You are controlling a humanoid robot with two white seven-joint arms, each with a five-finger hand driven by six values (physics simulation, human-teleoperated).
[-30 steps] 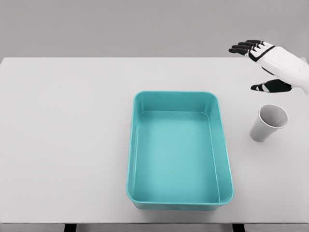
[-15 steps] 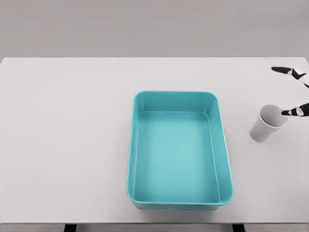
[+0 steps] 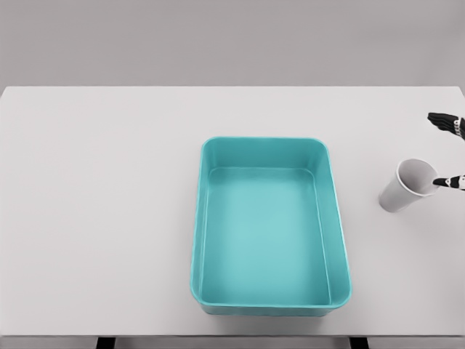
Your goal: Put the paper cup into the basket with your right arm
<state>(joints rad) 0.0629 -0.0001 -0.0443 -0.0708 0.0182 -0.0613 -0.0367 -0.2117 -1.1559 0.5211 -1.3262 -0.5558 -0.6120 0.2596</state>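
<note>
One teal basket (image 3: 270, 227) beside paper cup (image 3: 409, 185)

A bare simulated test scene rather than any real room: a flat, featureless white worktop (image 3: 102, 218) fills most of the frame under a uniform grey backdrop (image 3: 218, 40) along the top.

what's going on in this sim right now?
The right hand is at the far right edge of the head view, only its dark fingertips showing, spread on either side of the paper cup's rim. One fingertip sits right at the rim. The cup is tilted, mouth toward the hand, on the white table to the right of the teal basket, which holds nothing. The cup is not yet lifted or in the basket. The left arm is out of view.
</note>
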